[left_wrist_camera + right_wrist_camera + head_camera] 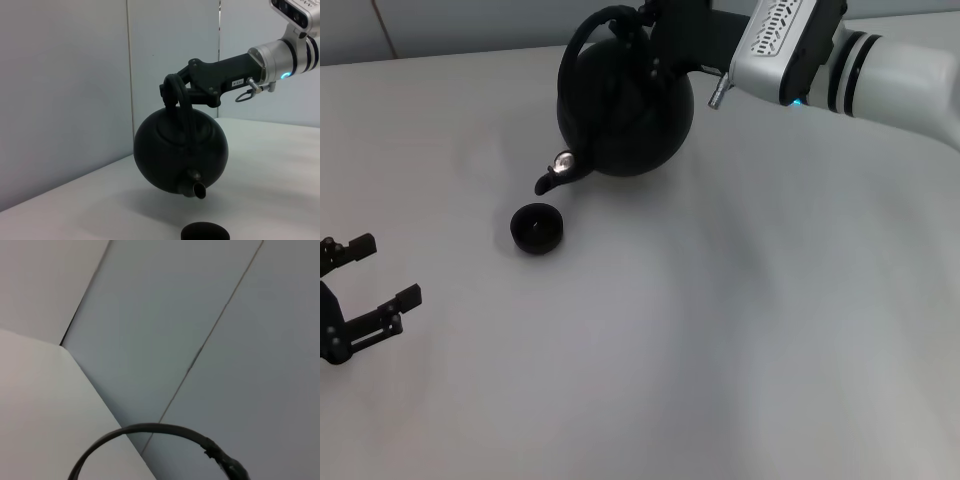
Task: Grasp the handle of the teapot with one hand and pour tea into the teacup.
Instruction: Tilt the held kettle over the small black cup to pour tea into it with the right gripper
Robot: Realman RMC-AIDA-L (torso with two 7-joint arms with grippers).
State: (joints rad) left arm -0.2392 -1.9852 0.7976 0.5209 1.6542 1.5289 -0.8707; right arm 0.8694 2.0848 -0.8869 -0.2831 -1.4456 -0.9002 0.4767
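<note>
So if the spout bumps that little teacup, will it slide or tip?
Probably slide, not tip: the teacup looks low and wide, sitting flat on the smooth table. It is tiny beside the teapot hanging tilted from the right gripper, so likely light and easily shoved. No handle shows to catch the spout.

1. A small white label [239, 81] sits on the dark body of the right gripper [172, 92]; its print is too small to read.
2. No other text, brand, number or sign can be read.
</note>
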